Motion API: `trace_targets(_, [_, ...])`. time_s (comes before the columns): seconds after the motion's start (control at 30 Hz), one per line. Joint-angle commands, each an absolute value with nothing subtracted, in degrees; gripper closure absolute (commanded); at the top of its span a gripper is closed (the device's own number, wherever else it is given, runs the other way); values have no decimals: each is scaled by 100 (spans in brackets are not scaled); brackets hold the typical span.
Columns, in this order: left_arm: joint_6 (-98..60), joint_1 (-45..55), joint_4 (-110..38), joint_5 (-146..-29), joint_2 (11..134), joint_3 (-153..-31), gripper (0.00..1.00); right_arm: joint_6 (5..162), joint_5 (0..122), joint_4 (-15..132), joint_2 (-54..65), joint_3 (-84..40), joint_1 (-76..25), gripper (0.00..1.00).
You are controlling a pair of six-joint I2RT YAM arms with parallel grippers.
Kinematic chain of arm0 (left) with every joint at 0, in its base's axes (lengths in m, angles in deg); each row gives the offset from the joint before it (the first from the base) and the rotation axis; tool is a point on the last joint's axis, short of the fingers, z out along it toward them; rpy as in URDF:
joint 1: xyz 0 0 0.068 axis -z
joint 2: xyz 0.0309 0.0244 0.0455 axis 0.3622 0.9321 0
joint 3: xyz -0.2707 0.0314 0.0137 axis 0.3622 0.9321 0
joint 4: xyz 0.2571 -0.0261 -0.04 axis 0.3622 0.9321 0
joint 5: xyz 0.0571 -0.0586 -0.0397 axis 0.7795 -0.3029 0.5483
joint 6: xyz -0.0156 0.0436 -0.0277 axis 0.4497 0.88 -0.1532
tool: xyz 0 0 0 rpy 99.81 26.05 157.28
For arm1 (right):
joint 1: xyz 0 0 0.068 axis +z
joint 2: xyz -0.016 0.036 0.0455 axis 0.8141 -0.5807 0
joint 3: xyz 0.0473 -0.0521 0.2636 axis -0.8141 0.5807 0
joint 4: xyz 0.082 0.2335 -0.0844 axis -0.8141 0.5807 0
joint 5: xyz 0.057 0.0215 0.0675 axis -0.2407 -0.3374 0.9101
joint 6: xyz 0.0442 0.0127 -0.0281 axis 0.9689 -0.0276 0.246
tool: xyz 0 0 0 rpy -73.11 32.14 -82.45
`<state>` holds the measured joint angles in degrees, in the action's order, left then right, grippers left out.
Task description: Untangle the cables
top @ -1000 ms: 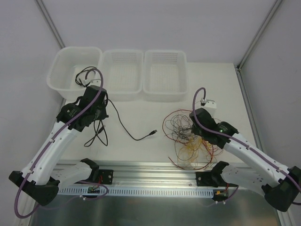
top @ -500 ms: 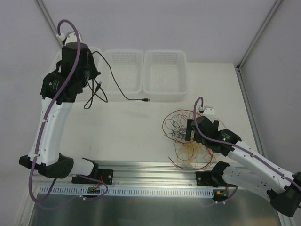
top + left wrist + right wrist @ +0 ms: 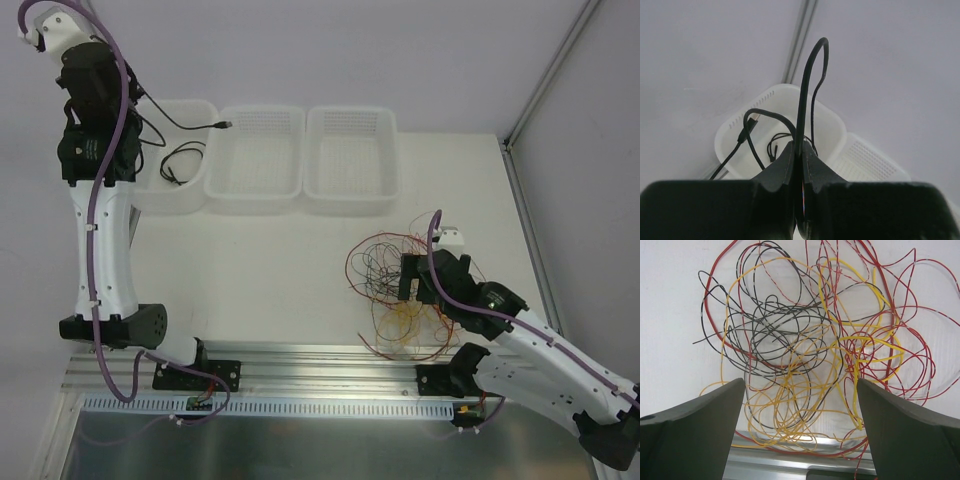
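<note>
A tangle of thin red, yellow and black cables [image 3: 397, 318] lies on the white table at the right, close to the near edge. My right gripper [image 3: 413, 277] hovers over the cables [image 3: 790, 347]; in the right wrist view the right gripper [image 3: 800, 387] stands wide open with nothing between its fingers. My left arm is raised high at the far left. There the left gripper [image 3: 800, 149] is shut on a thicker black cable [image 3: 801, 95]. That black cable [image 3: 183, 125] hangs over the left white basket [image 3: 186, 200], its plug [image 3: 224, 124] by the basket's right rim.
Three white baskets stand in a row at the back: the left one, a middle one [image 3: 262, 190] and a right one [image 3: 352, 200]. A metal rail [image 3: 320, 365] runs along the near table edge, and some red and yellow loops reach it.
My left arm has lifted the black cable off the table and swung it up and back over the left basket. My right gripper has opened above the tangle and drawn slightly nearer.
</note>
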<state>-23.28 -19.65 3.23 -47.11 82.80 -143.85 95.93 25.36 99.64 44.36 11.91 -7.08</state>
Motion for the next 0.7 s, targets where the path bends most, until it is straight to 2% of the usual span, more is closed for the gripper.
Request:
trace_targets(0.0, [-2497, -2474, -907, -4780, 8324, -13692, 100, 9520, 2485, 9928, 4448, 1205, -678, 0])
trace_targets(0.17, [-3191, -3063, -1207, -5308, 9097, -13627, 100, 9477, 2415, 9954, 4404, 1205, -686, 1])
trace_targets(0.3, [-3149, -3266, -1321, -5396, 9939, -13829, 100, 9468, 2327, 10059, 4316, 1135, -678, 0])
trace_targets(0.47, [-3175, -3415, -1357, -6221, 10705, -13838, 99, 9468, 2283, 10086, 4220, 1135, -678, 0])
trace_targets(0.53, [-3105, -3468, -1357, -6449, 11092, -13865, 94, 9468, 2309, 10112, 4193, 1099, -686, 0])
trace_targets(0.6, [-3122, -3521, -1348, -6617, 11278, -13848, 81, 9468, 2336, 10130, 4167, 1073, -686, 1])
trace_targets(0.63, [-3157, -3582, -1348, -6679, 11278, -13804, 73, 9442, 2370, 10139, 4167, 1064, -686, 0])
trace_targets(0.67, [-3192, -3609, -1348, -6844, 11260, -13734, 58, 9424, 2379, 10139, 4184, 1064, -678, 1])
